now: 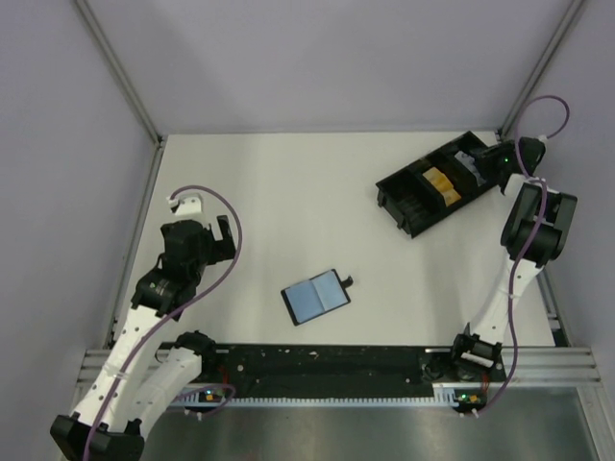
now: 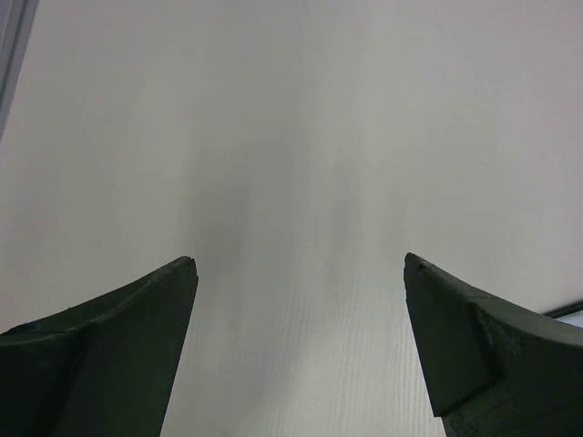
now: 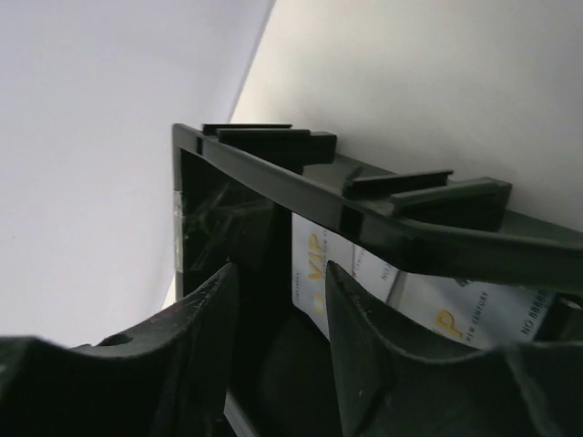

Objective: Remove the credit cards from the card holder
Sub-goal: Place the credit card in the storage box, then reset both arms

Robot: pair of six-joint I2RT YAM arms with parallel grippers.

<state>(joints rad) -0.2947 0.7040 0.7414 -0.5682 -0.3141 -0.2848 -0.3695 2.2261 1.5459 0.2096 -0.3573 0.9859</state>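
Observation:
The card holder (image 1: 315, 297) lies open and flat mid-table, blue-grey inside, its little black tab at the right edge. An orange-yellow credit card (image 1: 439, 181) lies in the long black tray (image 1: 411, 205) at the back right. My right gripper (image 1: 478, 165) reaches into that tray's far end. In the right wrist view its jaws (image 3: 281, 265) stand apart over the dark tray floor with nothing between them. A pale card lettered VIP (image 3: 308, 248) lies just behind the right finger, with a second one (image 3: 455, 314) beside it. My left gripper (image 1: 226, 240) (image 2: 299, 259) hangs wide open over bare table, holding nothing.
The tray's black rim (image 3: 273, 164) with raised tabs crosses the right wrist view close above the fingers. Metal frame posts and pale walls bound the table at the back and sides. A black rail (image 1: 327, 360) runs along the near edge between the arm bases.

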